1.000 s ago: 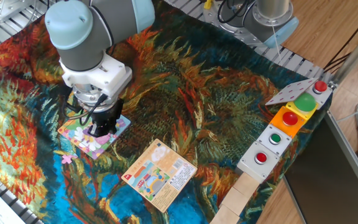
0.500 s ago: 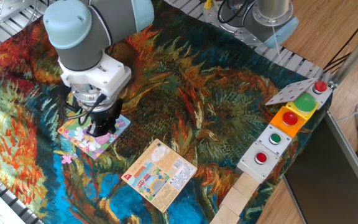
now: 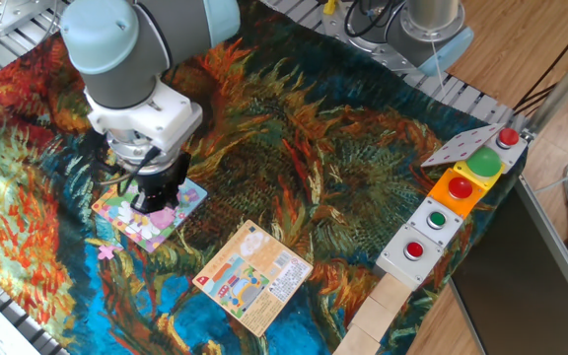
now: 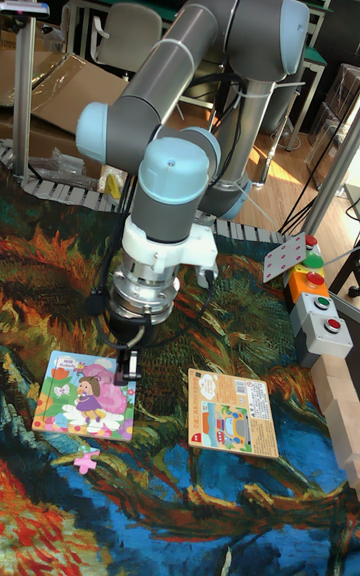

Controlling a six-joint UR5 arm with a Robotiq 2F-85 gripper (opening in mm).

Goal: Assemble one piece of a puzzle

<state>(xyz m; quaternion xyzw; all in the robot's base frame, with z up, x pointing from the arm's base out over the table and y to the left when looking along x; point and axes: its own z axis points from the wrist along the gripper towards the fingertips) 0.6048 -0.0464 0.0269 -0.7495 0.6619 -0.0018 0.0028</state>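
The puzzle [image 3: 187, 196] is a square cartoon board with a light-blue edge, lying flat on the painted cloth; it also shows in the tall fixed view as the puzzle [image 4: 72, 398]. The piece [image 3: 106, 251], small and pink-lilac, lies on the cloth just off the board's near corner, apart from it, and is seen as the piece [image 4: 87, 458]. My gripper [image 3: 154, 204] points down over the board, close above its surface. From the other side the gripper [image 4: 126, 368] stands by the board's right edge. Its dark fingers look bunched and nothing shows between them.
An orange-peach printed card [image 3: 255, 277] lies on the cloth to the right of the board. A button box [image 3: 459, 197] with red and green buttons runs along the right edge, with wooden blocks [image 3: 383, 311] below it. My arm's own base [image 3: 432, 30] stands at the back.
The arm and gripper have shifted slightly to the left over the puzzle board. The piece and the card have not moved.
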